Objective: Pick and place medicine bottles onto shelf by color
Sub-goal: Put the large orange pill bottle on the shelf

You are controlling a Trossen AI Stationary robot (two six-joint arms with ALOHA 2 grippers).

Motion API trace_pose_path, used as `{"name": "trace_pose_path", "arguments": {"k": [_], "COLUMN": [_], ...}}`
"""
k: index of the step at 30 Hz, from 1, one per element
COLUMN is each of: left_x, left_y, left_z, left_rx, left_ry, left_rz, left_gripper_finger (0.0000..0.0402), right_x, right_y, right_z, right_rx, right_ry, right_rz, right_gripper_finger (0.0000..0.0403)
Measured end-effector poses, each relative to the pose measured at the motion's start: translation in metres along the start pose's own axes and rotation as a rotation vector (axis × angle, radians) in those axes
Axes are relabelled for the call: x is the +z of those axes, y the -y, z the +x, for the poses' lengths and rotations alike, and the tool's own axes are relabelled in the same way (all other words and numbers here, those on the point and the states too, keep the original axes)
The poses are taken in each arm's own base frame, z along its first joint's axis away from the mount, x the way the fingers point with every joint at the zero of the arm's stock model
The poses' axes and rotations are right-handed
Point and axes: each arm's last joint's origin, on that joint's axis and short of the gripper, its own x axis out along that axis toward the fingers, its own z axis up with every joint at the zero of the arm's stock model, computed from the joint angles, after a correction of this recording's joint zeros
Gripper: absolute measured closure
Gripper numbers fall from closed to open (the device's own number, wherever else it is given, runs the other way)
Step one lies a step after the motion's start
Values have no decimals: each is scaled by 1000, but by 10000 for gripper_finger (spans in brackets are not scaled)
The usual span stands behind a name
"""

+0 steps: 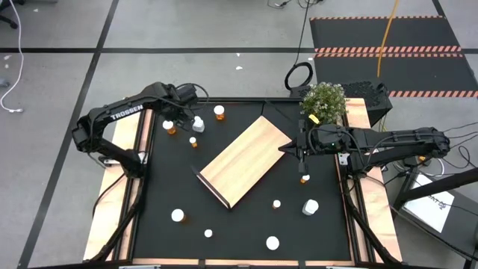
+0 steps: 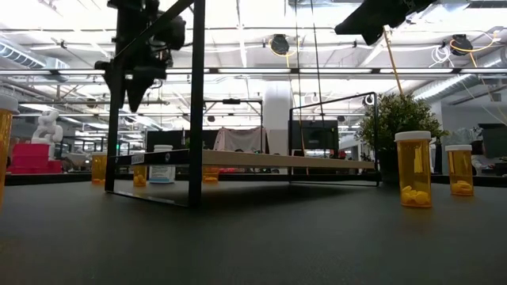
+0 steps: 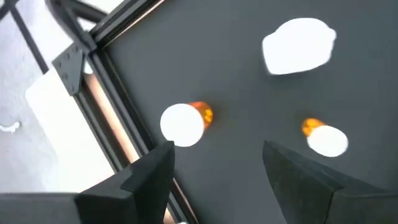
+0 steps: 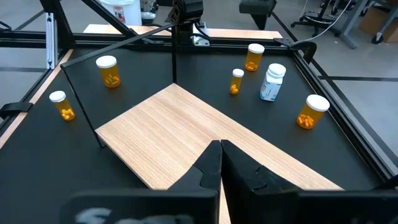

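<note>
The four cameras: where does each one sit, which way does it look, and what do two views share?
High view: above, straight down; both arms, shelf, left hand, right hand.
Low view: at table height, level across; arms descend from above.
Left wrist view: looks down past open fingers at bottles.
Right wrist view: looks across the shelf past shut fingers.
Shared: high and right wrist views both show the shelf.

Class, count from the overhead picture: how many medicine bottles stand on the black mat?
10 bottles. Four cluster far left by the left arm; one sits by the right arm; five spread along the near side. The arms may hide more.
</note>
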Motion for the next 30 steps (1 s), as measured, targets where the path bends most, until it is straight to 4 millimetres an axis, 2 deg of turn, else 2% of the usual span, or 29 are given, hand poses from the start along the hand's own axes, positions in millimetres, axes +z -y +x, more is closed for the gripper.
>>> {"name": "trace_pose_path", "arguments": {"k": [7, 13, 18, 26, 30], "left_x": [-1, -4, -8, -6, -6], "left_y": [-16, -25, -26, -25, -29], "left_z": [33, 54, 64, 78, 83], "left_rx": [-5, 8, 14, -30, -28], "left_ry": [-76, -106, -118, -69, -76], "left_rz": [-48, -97, -110, -126, -153], "left_gripper_finger": [155, 155, 150, 108, 108], "right_x": [0, 0, 0, 0, 0], "right_y": [0, 0, 0, 0, 0], "right_z": [0, 0, 0, 0, 0], "right_rx": [0, 0, 0, 0, 0], "right_ry": [-1, 0, 0, 1, 1], "right_rz": [0, 0, 0, 3, 4], "right_gripper_finger": [403, 403, 403, 403, 403]}}
